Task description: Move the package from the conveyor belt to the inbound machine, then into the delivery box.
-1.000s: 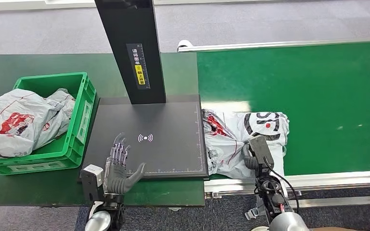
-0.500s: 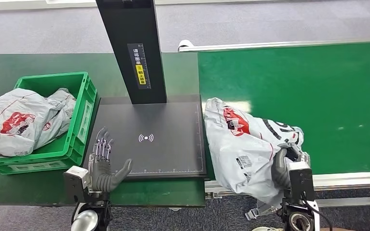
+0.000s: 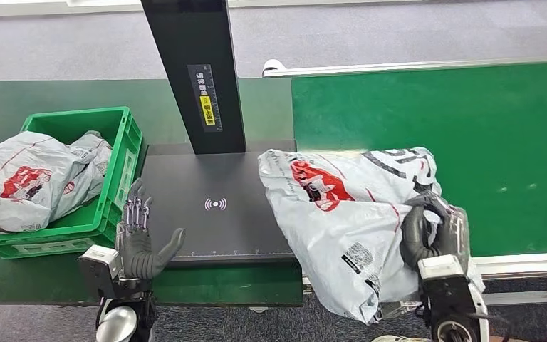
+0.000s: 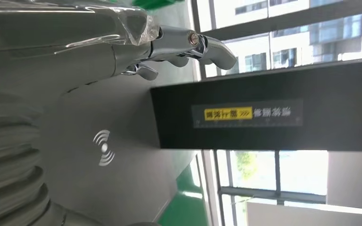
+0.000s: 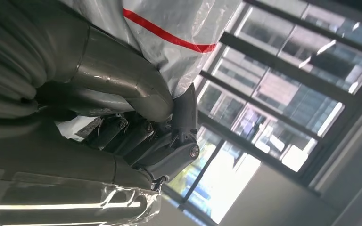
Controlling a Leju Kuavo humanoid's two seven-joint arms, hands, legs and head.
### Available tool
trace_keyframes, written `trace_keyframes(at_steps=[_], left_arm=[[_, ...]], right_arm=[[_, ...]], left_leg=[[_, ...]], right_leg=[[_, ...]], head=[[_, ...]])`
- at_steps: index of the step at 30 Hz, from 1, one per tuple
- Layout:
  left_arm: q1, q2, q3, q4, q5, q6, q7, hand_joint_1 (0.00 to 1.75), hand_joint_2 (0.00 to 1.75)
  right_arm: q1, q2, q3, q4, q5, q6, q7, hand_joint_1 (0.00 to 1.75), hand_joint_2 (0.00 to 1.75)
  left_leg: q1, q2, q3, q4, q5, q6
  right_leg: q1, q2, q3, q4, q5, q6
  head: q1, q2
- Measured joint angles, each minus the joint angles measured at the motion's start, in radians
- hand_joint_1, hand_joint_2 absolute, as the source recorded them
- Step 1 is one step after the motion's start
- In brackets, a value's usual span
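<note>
My right hand (image 3: 427, 231) grips a white plastic package (image 3: 342, 214) with red and black print and holds it lifted over the near edge of the green conveyor belt (image 3: 470, 128). The package's left end overhangs the right edge of the black inbound machine's plate (image 3: 214, 214), which carries a white wave mark. In the right wrist view the fingers (image 5: 169, 150) curl into the package's film (image 5: 169, 33). My left hand (image 3: 139, 239) is open with fingers spread, at the plate's near-left corner, beside the green delivery box (image 3: 124, 160). The left wrist view shows its fingers (image 4: 179, 44) above the plate (image 4: 118, 183).
The delivery box holds another white package (image 3: 28, 178) that bulges over its left side. The machine's black post (image 3: 196, 71) with a yellow label rises at the plate's back edge. A dark green table (image 3: 14, 100) carries the box and the machine.
My right hand has lifted the package off the belt and carried it left toward the machine's plate. My left hand has drifted left, toward the box.
</note>
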Motion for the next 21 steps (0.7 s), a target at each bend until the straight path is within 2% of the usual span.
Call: trace_keyframes(at_steps=[6,10,15,21], left_arm=[[-0.034,0.013,0.031,0.003,-0.006,0.019,-0.013,0.0,1.75],[-0.071,0.027,0.06,0.015,-0.008,0.045,-0.019,0.0,1.75],[-0.097,0.049,0.114,0.031,-0.008,0.057,-0.019,0.0,1.75],[-0.105,0.061,0.156,0.048,-0.008,0.072,-0.023,0.0,1.75]], right_arm=[[-0.162,-0.019,0.078,0.145,0.04,0.025,0.033,1.75,1.75],[-0.301,-0.022,0.12,0.306,0.062,0.049,0.065,1.75,1.75],[-0.491,-0.003,0.179,0.561,0.071,0.061,0.079,1.75,1.75],[-0.61,0.029,0.231,0.772,0.067,0.061,0.08,1.75,1.75]], left_leg=[[0.0,-0.001,0.0,0.0,0.001,0.0],[0.0,0.001,0.0,0.0,0.001,0.0],[0.0,0.001,0.001,0.0,0.002,0.0],[0.0,0.0,-0.001,0.0,0.002,0.0]], right_leg=[[0.0,0.0,0.001,0.0,0.001,0.0],[0.0,0.001,0.0,0.001,0.001,-0.001],[0.0,0.001,0.0,0.001,0.002,-0.001],[0.0,0.0,-0.001,0.001,0.001,-0.001]], head=[[0.0,0.0],[0.0,0.0],[0.0,0.0],[0.0,0.0]])
